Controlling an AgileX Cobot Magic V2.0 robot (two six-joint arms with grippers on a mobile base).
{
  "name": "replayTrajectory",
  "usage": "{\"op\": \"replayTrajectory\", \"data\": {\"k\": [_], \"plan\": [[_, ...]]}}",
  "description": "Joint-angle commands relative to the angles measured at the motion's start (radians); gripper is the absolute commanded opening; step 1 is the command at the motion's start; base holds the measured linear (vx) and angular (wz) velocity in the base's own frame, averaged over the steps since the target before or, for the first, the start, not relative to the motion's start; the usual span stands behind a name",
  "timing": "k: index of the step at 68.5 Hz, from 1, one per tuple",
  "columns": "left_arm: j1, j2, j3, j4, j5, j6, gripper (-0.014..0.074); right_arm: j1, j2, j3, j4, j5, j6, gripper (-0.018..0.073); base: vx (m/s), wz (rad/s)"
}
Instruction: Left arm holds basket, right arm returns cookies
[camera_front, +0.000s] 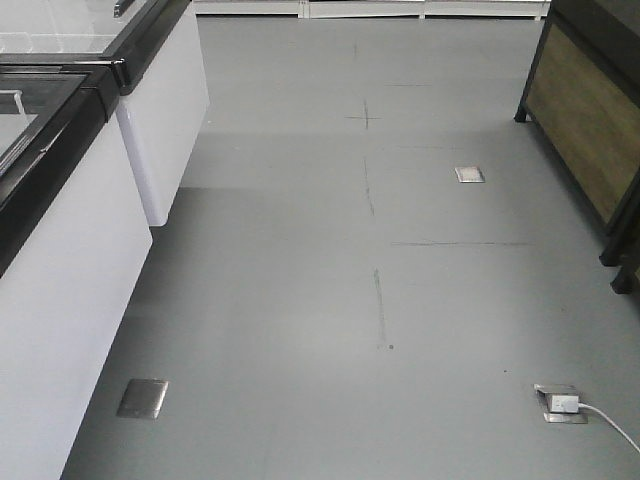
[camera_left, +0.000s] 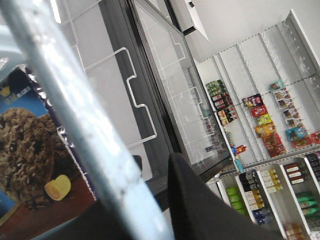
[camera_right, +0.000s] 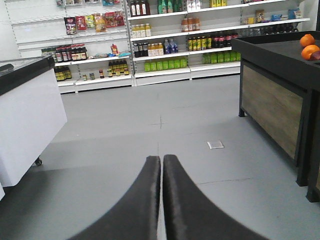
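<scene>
Item, left gripper (camera_left: 162, 200): one black wedge finger (camera_left: 200, 205) showed plainly at the bottom of the left wrist view. The pale blue hoop handle of the basket (camera_left: 75, 100) ran slantwise from the top left corner down against its inner face. A dark shape lay on the handle's other side, and I took my fingers as closed about that handle. Item, cookies (camera_left: 30, 150): a pack printed with a chocolate-chip biscuit on blue, dark-edged, lay at the lower left behind the handle and was partly hidden by it; box or bag I could not tell. Item, right gripper (camera_right: 161, 157): both black fingers (camera_right: 140, 200) pressed together along their length, nothing between them, hanging over grey floor (camera_right: 150, 110). Surroundings: a glass-lidded freezer chest (camera_left: 165, 100) beyond the handle; white wall shelves (camera_right: 165, 45) stocked with bottles and packets; a white chest (camera_right: 25, 110) at the left; a black and wood stand (camera_right: 270, 100) at the right bearing two oranges (camera_right: 309, 46); metal floor sockets (camera_front: 142, 397), one holding a white plug (camera_front: 563, 404) with its cable.
</scene>
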Motion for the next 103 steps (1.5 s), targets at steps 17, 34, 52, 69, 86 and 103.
{"op": "replayTrajectory", "data": {"k": [17, 34, 52, 69, 86, 103], "plan": [[0.000, -0.055, -0.165, -0.008, 0.090, -0.016, -0.0007, -0.004, -0.011, 0.002, -0.005, -0.073, -0.008, -0.0008, 0.00, 0.00], [-0.025, -0.063, -0.202, -0.015, 0.134, 0.032, -0.0007, -0.004, -0.011, 0.002, -0.005, -0.073, -0.008, -0.0008, 0.00, 0.00], [-0.092, -0.090, -0.202, -0.015, 0.136, 0.062, -0.0007, -0.004, -0.011, 0.002, -0.005, -0.073, -0.008, -0.0008, 0.00, 0.00], [-0.196, -0.113, -0.202, -0.015, 0.217, 0.105, -0.0007, -0.004, -0.011, 0.002, -0.005, -0.073, -0.008, -0.0008, 0.00, 0.00], [-0.337, -0.127, -0.202, -0.020, 0.308, 0.198, -0.0007, -0.004, -0.011, 0.002, -0.005, -0.073, -0.008, -0.0008, 0.00, 0.00], [-0.470, -0.157, -0.200, -0.131, 0.360, 0.348, -0.0007, -0.004, -0.011, 0.002, -0.005, -0.073, -0.008, -0.0008, 0.00, 0.00]]}}
